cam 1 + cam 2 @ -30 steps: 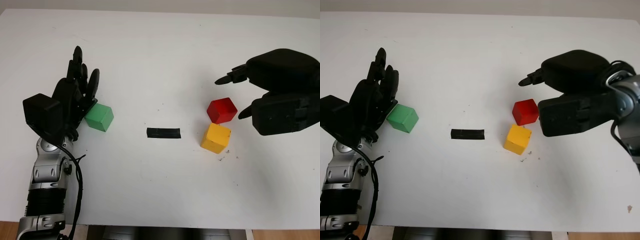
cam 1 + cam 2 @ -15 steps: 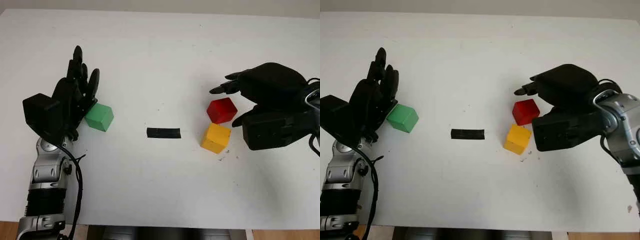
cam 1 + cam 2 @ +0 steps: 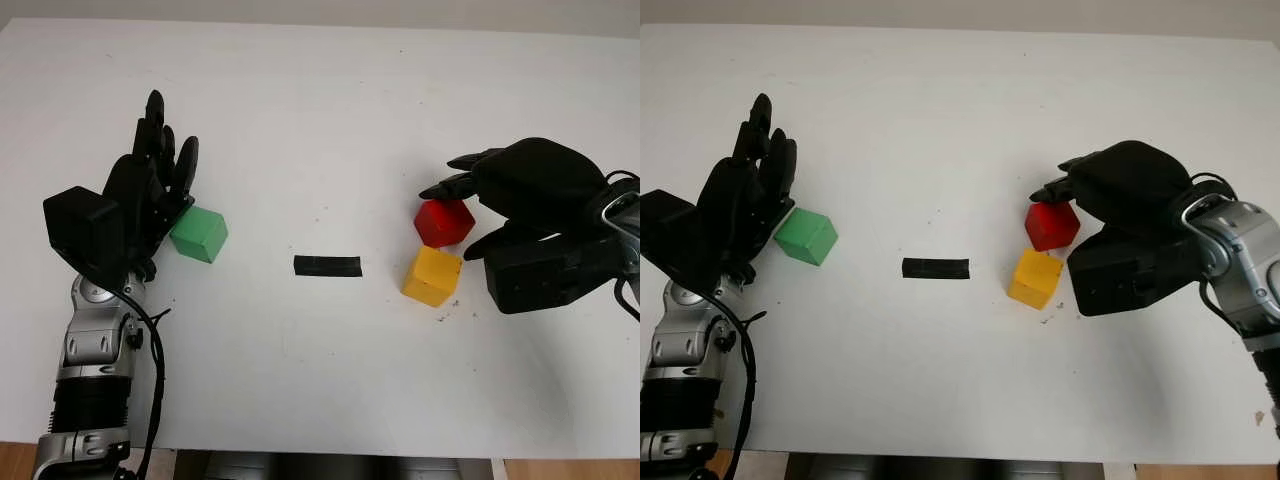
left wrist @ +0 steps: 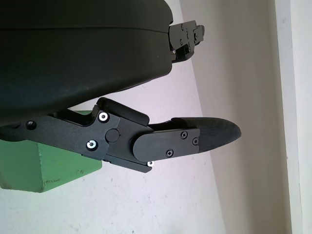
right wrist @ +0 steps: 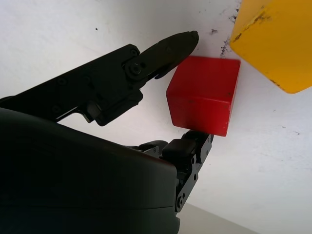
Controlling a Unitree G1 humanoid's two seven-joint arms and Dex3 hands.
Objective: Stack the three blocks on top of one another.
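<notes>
White desk (image 3: 320,90) carries a small red cube block (image 3: 444,221); the right robot hand (image 3: 470,205) brackets it, fingers spread, not yet pinching.

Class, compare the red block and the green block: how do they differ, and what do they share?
The red block sits between the right hand's fingers, beside the yellow block; the green block sits alone by the open left hand. Their colours differ. Both are cubes resting on the table.

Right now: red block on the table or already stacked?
On the table: red block sits beside the yellow block, right hand closing around it.
</notes>
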